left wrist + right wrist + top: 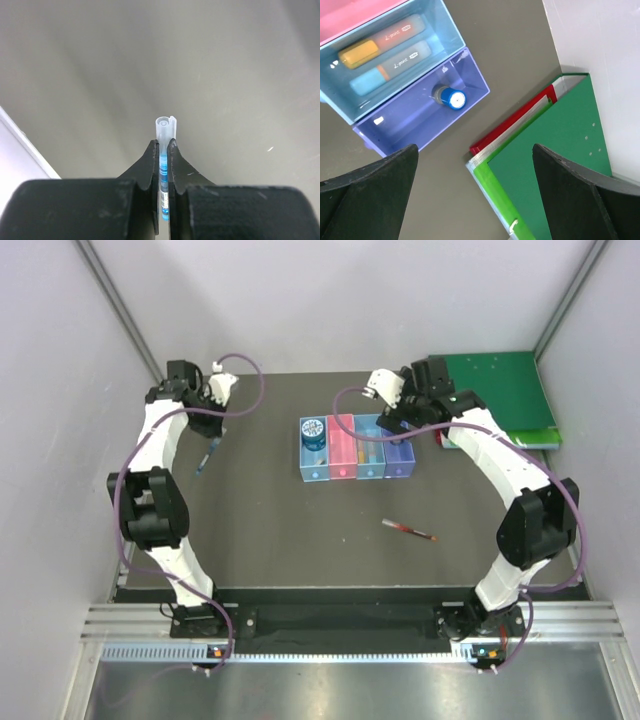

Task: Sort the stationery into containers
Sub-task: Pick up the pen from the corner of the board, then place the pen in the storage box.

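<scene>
Dark matting (290, 550) is lying open across the near half, with only the red pen (408, 530) resting at four o'clock, well apart from the trays. Toward twelve o'clock, side by side, the blue tray (314, 473) is holding the tape roll (314, 432). The pink tray (342, 445) is sitting next to it. The light blue tray (371, 474) is carrying the pink-yellow stick (382, 42) and the blue-white marker (390, 70), and the purple tray (400, 469) is holding the blue-capped bottle (451, 98). A green binder (500, 390) is crowding the two o'clock corner. The left arm (158, 445) is reaching to ten o'clock, and the left gripper (163, 146) is pinching the blue pen (166, 127), jaws narrow. The right gripper (475, 150) is hovering by the purple tray, jaws wide, holding nothing.
</scene>
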`<state>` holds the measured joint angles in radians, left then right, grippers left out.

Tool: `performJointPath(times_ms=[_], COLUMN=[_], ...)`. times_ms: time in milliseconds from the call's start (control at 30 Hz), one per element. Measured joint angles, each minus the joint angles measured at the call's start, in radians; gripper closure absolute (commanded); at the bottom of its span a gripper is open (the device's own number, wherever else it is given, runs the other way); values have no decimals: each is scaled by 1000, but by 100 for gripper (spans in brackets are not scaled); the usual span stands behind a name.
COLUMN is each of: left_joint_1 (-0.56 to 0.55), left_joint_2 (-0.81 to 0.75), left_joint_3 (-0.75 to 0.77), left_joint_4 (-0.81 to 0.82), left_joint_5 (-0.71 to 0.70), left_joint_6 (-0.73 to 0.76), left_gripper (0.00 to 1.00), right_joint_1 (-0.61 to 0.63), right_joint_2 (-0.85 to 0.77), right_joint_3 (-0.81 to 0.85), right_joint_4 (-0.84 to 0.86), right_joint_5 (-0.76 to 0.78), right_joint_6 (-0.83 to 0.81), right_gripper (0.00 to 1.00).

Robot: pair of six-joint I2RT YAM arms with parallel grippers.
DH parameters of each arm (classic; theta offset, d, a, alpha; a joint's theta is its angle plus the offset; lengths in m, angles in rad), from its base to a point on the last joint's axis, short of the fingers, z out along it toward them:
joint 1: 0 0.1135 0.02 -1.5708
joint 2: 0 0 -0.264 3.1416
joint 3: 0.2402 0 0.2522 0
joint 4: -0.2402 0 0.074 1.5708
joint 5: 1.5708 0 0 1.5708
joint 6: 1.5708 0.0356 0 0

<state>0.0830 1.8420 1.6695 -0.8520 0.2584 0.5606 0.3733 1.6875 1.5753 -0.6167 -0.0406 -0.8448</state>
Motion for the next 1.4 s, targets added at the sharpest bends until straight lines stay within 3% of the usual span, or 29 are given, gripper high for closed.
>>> performJointPath(times_ms=[333,600,1000,1400], left_joint_1=[-29,-72,-151,-286], left_joint_2=[1,36,150,278], left_joint_3=[100,286,262,258], left_joint_4=[-34,10,328,584], left_joint_5=[116,308,482,521], left_joint_6=[-143,-353,-745,-987], left_gripper=[100,100,100,100], right_joint_1=[-3,-4,-59,-102], right_joint_2=[0,-1,-19,-26], right_joint_3=[-45,-46,-111,-149], right_joint_4=[18,21,56,74], right_joint_5=[20,29,95,149], right_joint_6=[13,19,82,117], right_gripper=[4,4,4,4])
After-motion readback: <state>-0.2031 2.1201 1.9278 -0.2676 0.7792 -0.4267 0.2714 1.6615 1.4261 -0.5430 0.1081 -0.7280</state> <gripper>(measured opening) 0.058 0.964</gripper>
